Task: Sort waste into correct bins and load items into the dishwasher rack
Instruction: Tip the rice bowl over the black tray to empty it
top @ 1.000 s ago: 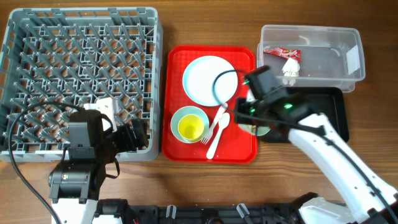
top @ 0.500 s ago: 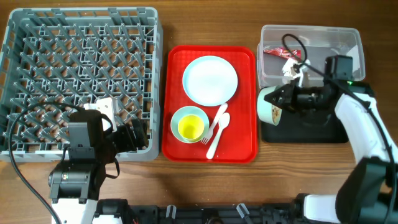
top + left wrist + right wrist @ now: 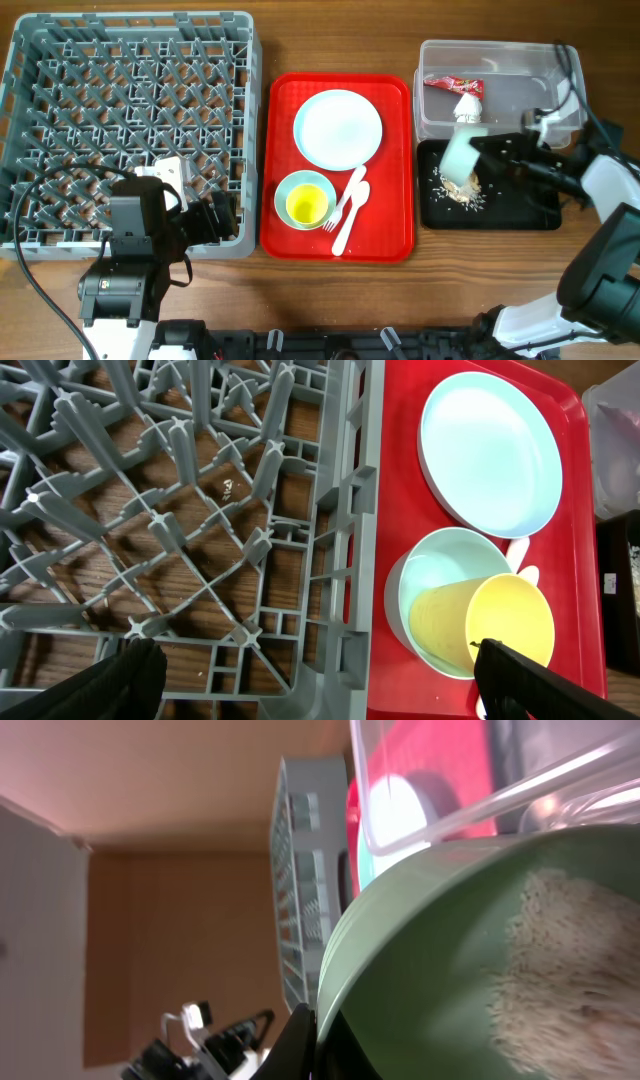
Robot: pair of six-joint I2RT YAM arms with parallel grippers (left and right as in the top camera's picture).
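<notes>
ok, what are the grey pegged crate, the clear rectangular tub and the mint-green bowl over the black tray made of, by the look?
Grey pegged crate: moulded plastic by the look, matte, with uniform ribs and pegs.
Clear rectangular tub: thin transparent plastic, glossy, with glints along its rim.
Mint-green bowl: plastic or melamine, likely; opaque with a smooth satin inside.

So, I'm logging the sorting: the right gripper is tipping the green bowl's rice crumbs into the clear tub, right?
No. The right gripper tips the green bowl over the black tray, not the clear tub; the overhead view shows the rice crumbs scattered in that tray.
</notes>
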